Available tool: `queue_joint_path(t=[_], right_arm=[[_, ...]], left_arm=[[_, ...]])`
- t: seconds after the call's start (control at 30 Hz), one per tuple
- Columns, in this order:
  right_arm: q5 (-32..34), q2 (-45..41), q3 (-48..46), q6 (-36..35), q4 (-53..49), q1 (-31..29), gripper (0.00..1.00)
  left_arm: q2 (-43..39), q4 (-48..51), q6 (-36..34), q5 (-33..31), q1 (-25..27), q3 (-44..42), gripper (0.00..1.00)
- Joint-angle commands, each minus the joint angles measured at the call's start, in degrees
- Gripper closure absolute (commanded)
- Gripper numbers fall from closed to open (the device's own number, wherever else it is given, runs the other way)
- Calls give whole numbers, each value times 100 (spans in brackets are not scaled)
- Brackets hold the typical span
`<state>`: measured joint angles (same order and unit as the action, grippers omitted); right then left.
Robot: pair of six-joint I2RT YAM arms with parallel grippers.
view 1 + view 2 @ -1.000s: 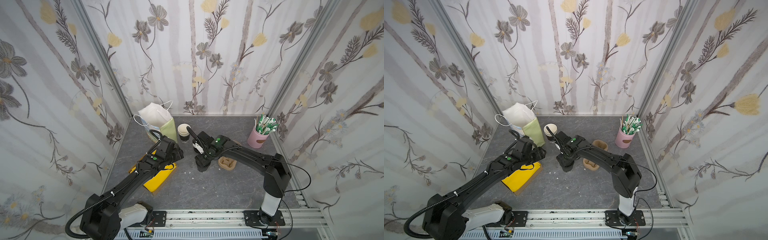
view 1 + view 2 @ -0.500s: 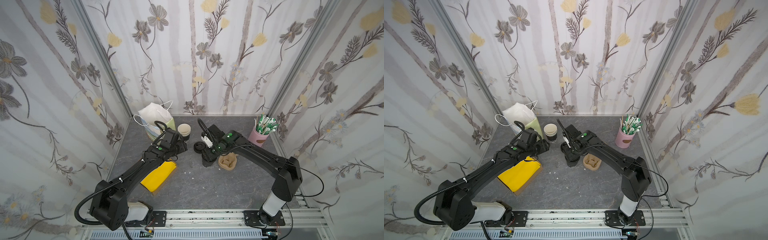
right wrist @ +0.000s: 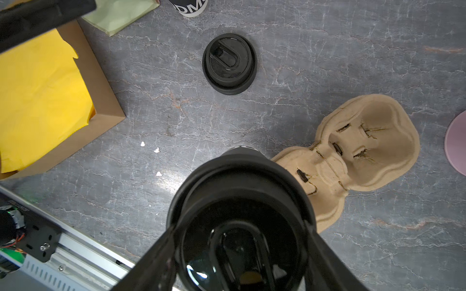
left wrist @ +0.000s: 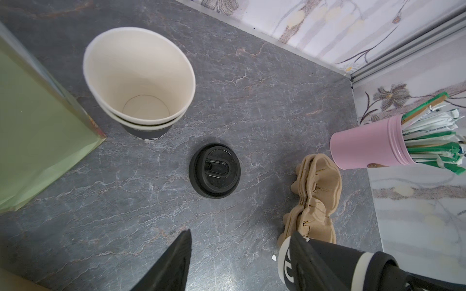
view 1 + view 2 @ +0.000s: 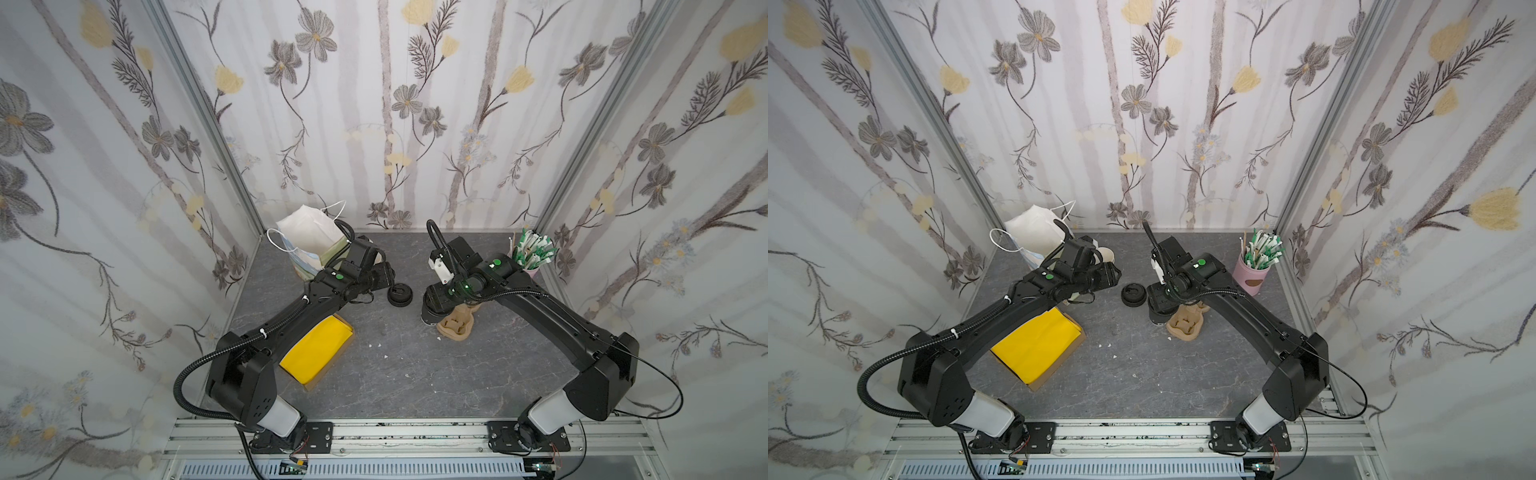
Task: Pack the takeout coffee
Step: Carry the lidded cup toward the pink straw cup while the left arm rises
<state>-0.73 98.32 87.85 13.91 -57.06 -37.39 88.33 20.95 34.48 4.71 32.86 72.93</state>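
The takeout coffee cup (image 3: 239, 191), black and with its domed sip lid on, is clamped between the right fingers (image 3: 156, 257). They press on opposite sides at about the lid's height. It is held up in the air near one end of the pulp carrier (image 3: 365, 143), not seated in a well. Its base hangs clear of the tabletop (image 3: 327, 50).

A spare lid (image 5: 400, 297) lies flat on the tabletop between the two arms. Beyond it the left fingers (image 4: 174, 262) are spread with nothing between them (only bare stone shows in the gap). Farther out are the stack of lidless cups (image 4: 138, 83), the paper bag (image 5: 307, 237), the yellow-lined box (image 5: 320, 353) and the pink straw holder (image 5: 1254, 274).

The step in hand looks like carrying the cup rightward past the carrier. The carrier is light and lies loose, so a cup carried too low would probably catch the ridge, then shove the carrier along or tip over. The hold is high and on thin paper. Too hard a squeeze could dent the wall and pop the lid, and too soft a one could let the cup slip or twist. How firmly the lid is seated does not show.
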Motion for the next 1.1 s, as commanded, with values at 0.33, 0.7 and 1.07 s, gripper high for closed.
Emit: queue_joint_path(t=[0.33, 0.7, 1.07], right_arm=[[-146, -355, 184, 87, -264, 605, 32], [-102, -981, -314, -43, -403, 1503, 32], [34, -1738, -1501, -145, -197, 2962, 32]], left_arm=[[171, -65, -336, -55, 224, 636, 36], [556, -134, -583, -47, 778, 1171, 36], [1345, -267, -710, 415, 1168, 1955, 36]])
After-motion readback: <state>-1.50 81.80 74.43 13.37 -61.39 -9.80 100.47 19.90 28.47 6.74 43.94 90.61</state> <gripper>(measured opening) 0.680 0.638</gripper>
